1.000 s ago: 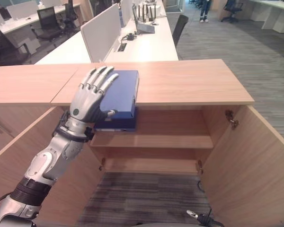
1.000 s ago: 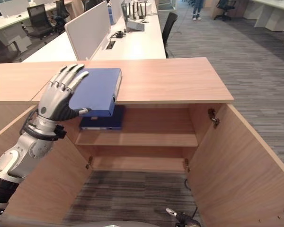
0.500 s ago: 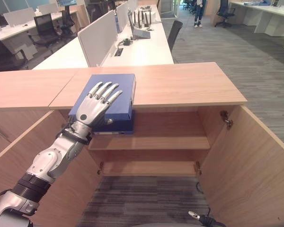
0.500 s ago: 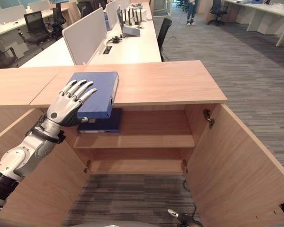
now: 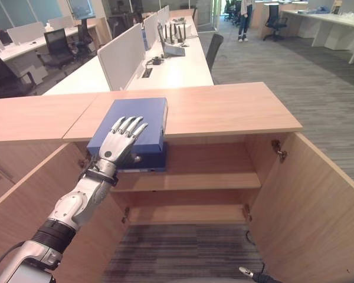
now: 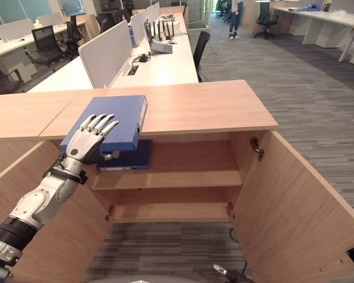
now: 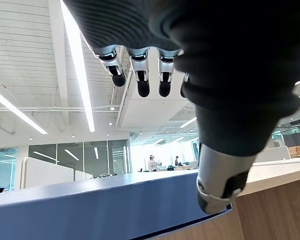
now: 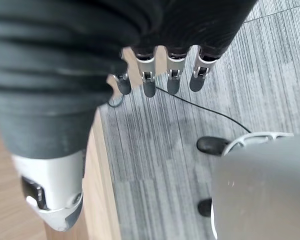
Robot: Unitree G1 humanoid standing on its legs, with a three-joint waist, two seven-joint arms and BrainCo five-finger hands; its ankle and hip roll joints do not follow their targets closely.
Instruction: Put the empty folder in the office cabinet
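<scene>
The left hand (image 5: 120, 141) hovers above the blue folder (image 5: 137, 121), fingers straight over its cover and thumb at its front edge. The folder overhangs the cabinet top (image 5: 224, 109), above a second folder (image 6: 130, 158) on the upper shelf (image 5: 200, 180). Pulled further without a grip, it could tip and fall. The right hand (image 8: 160, 75) hangs relaxed, fingers apart.

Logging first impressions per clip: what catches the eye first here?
The left hand hovers, fingers straight, over a blue folder that overhangs the front edge of the cabinet top. Below, both doors stand open on bare shelves, with another blue folder on the upper one.
</scene>
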